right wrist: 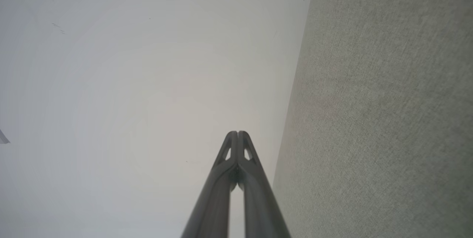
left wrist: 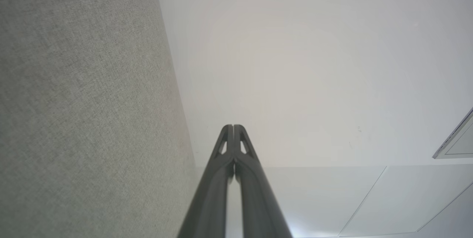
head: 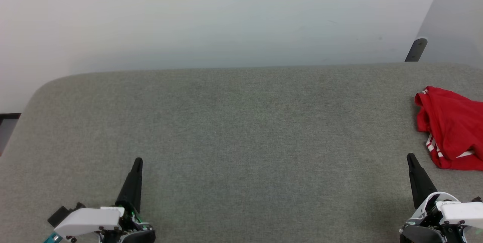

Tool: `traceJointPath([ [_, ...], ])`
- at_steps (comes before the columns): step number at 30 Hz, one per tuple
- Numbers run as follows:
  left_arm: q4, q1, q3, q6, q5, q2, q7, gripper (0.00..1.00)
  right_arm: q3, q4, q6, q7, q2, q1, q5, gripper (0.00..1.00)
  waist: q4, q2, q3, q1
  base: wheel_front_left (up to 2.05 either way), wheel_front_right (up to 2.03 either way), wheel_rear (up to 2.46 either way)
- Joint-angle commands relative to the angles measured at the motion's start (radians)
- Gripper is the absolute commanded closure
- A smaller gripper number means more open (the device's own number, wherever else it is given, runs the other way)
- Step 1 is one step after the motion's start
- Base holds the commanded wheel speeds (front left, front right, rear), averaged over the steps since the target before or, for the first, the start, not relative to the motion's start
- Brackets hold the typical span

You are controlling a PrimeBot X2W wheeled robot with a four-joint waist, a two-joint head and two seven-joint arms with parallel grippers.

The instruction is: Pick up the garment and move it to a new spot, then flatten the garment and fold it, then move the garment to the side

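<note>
The garment (head: 451,128), a crumpled red shirt with red-and-white striped trim, lies bunched at the right edge of the grey fabric table (head: 241,129), partly cut off by the head view's border. My right gripper (head: 411,159) stands shut just left of and below it, not touching it. At the lower left my left gripper (head: 138,161) is shut too, far from the cloth. In the left wrist view the left gripper (left wrist: 233,126) has its tips pressed together and holds nothing. The right gripper (right wrist: 237,133) looks the same in the right wrist view.
A pale wall rises beyond the table's far edge. A dark leg (head: 416,49) of a white panel stands at the back right. The table's rounded left corner (head: 41,88) drops off toward a dark strip by the floor.
</note>
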Motion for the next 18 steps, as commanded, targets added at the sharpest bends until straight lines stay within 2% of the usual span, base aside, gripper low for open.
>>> traceJointPath([
  [1, 0.001, -0.010, 0.003, -0.005, -0.003, -0.001, 0.002, 1.00, 0.000, 0.000, 0.000, 0.003, 0.004, -0.003, 0.004, 1.00, 0.000, 0.0000, 0.000, 0.0000, 0.00, 0.00, 0.00],
  [18, 0.001, -0.010, 0.002, -0.005, -0.003, -0.001, 0.002, 1.00, 0.000, 0.000, 0.000, 0.002, 0.004, -0.003, 0.004, 1.00, 0.000, 0.0000, 0.000, 0.0000, 0.00, 0.00, 0.00],
])
